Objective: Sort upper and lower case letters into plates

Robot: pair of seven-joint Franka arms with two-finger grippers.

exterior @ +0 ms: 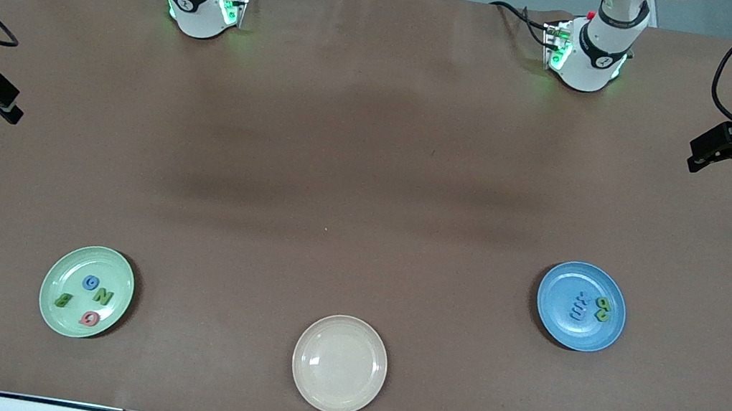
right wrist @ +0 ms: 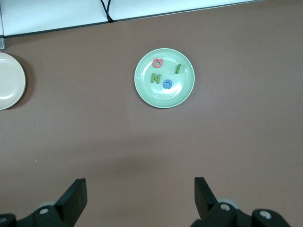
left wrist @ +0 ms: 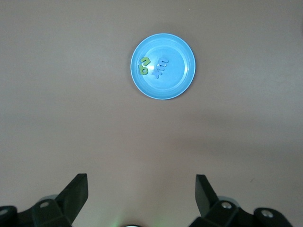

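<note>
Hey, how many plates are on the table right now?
3. The mint green plate lies toward the right arm's end, the blue plate toward the left arm's end, and the cream plate between them, nearest the front camera.

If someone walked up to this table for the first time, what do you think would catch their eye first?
Probably the three plates on the brown table: a mint green plate holding four coloured letters toward the right arm's end, a blue plate with small letters toward the left arm's end, and an empty cream plate between them, nearest the front camera. The left gripper and right gripper wait open, over the table's two ends.
</note>
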